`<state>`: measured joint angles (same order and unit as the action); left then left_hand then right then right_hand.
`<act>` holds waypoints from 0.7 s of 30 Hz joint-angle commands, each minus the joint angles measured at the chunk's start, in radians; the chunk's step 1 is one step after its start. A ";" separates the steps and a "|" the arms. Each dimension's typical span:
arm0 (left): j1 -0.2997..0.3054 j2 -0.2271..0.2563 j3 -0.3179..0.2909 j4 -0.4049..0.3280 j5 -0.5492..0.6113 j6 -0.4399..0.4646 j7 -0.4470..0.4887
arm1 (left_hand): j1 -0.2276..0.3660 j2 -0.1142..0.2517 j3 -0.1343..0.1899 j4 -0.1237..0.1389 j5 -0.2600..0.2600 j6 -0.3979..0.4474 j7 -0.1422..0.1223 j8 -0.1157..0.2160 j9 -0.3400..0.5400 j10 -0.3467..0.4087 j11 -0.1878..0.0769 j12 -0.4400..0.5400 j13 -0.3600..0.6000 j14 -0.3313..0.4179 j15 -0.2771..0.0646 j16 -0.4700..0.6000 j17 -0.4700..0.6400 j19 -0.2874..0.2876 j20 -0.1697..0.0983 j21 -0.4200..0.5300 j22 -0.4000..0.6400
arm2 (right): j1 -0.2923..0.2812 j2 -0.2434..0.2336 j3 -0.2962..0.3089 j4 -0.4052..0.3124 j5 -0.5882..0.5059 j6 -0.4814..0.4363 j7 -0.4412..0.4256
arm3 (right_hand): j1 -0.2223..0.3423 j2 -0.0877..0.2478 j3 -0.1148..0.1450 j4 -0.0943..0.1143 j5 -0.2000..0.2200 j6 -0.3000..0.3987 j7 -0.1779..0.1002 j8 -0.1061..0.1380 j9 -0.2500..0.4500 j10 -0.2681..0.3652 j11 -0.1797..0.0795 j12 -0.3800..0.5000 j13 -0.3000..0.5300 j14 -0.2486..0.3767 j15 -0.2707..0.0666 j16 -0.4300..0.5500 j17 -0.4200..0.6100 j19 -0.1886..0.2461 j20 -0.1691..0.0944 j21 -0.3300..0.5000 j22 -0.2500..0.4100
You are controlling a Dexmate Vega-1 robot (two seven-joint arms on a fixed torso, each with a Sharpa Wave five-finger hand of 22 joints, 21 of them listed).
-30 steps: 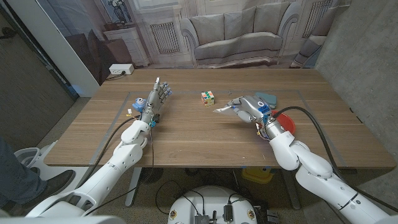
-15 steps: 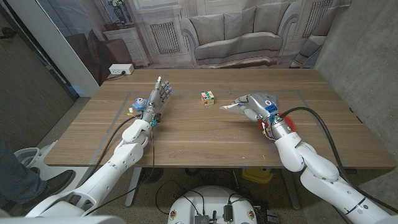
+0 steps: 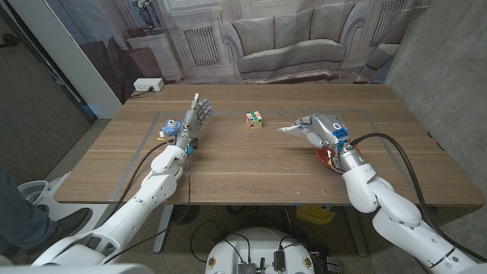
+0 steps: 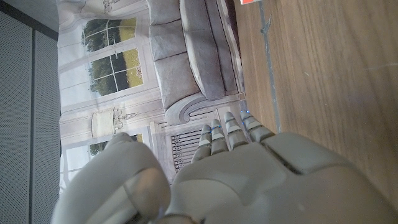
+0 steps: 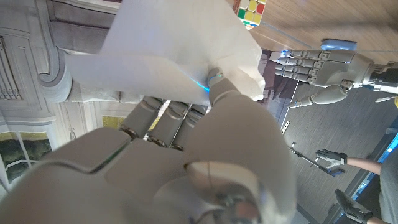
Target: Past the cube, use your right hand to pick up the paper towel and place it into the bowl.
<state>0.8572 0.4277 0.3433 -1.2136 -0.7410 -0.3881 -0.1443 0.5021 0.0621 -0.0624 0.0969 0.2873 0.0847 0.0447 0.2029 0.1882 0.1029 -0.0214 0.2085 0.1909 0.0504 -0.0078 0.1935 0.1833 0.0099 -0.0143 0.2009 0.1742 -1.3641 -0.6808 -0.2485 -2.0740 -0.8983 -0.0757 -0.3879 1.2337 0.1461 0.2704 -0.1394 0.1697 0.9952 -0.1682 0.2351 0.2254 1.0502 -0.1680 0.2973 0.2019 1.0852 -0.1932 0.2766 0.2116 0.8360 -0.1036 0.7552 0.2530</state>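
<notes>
My right hand is raised above the table's right side and pinches a white paper towel, whose free end sticks out toward the cube. In the right wrist view the paper towel is spread over my fingertips. The red bowl lies just under my right wrist, mostly hidden by it. A multicoloured cube sits at the table's middle, left of the towel, and the cube shows again past the towel. My left hand stands on the left side, fingers straight and holding nothing.
The wooden table has bare room across its front and middle. A sofa backdrop stands behind the far edge. A person's leg and shoe show at the left, off the table.
My right hand has carried the paper towel to the right and slightly up, so it now covers more of the red bowl. The cube and my left hand have stayed put.
</notes>
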 commanded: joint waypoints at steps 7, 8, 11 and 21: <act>-0.031 -0.019 0.009 0.044 0.002 0.000 -0.022 | 0.002 0.002 -0.009 0.002 -0.001 0.006 0.000 0.000 0.003 0.005 0.002 -0.003 0.002 0.010 0.002 -0.003 0.002 0.004 0.005 -0.001 0.006 | -0.042 0.016 0.032 -0.016 -0.013 -0.073 -0.007 | 0.005 0.003 -0.005 0.002 0.008 0.006 -0.001 -0.004 0.003 0.013 -0.002 -0.001 0.003 0.009 -0.046 -0.004 0.003 -0.010 -0.109 0.014 0.000; -0.033 -0.018 0.009 0.045 0.002 0.001 -0.022 | 0.002 0.002 -0.010 0.002 -0.001 0.006 0.001 0.000 0.003 0.003 -0.001 -0.004 0.002 0.011 0.001 -0.002 0.002 0.004 0.005 -0.001 0.006 | -0.044 0.017 0.034 -0.016 -0.009 -0.075 -0.008 | 0.005 0.003 -0.006 0.002 0.008 0.007 -0.002 -0.004 0.003 0.013 -0.003 -0.001 0.003 0.009 -0.046 -0.004 0.003 -0.010 -0.109 0.014 0.000; -0.036 -0.017 0.010 0.045 0.004 0.004 -0.022 | 0.002 0.002 -0.010 0.002 -0.001 0.006 0.000 0.000 0.003 0.004 0.001 -0.003 0.002 0.011 0.001 -0.002 0.002 0.004 0.005 -0.001 0.006 | -0.054 0.022 0.041 -0.017 -0.003 -0.083 -0.017 | 0.005 0.003 -0.006 0.003 0.008 0.008 -0.002 -0.004 0.003 0.013 -0.003 -0.002 0.004 0.009 -0.046 -0.005 0.003 -0.012 -0.109 0.016 -0.001; -0.050 -0.020 0.017 0.053 0.008 0.009 -0.032 | 0.003 0.003 -0.012 0.002 -0.001 0.008 -0.002 0.000 0.003 0.006 0.002 -0.003 0.002 0.010 0.001 -0.003 0.002 0.004 0.004 -0.001 0.006 | -0.086 0.038 0.056 -0.022 0.001 -0.120 -0.035 | 0.004 0.004 -0.007 0.004 0.008 0.010 -0.002 -0.004 0.004 0.013 -0.002 -0.004 0.004 0.008 -0.046 -0.007 0.003 -0.016 -0.110 0.020 -0.002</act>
<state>0.8230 0.4116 0.3535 -1.1727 -0.7372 -0.3857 -0.1657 0.5020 0.0619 -0.0705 0.0967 0.2873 0.0847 0.0448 0.2029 0.1882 0.1028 -0.0213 0.2085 0.1909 0.0504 -0.0078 0.1935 0.1834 0.0099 -0.0143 0.2009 0.1742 -1.4165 -0.6589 -0.2100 -2.0893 -0.9038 -0.1551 -0.4057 1.2336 0.1460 0.2663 -0.1352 0.1740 0.9952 -0.1681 0.2351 0.2253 1.0537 -0.1716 0.2971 0.2024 1.0852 -0.1931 0.2766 0.2114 0.8238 -0.0979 0.7705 0.2508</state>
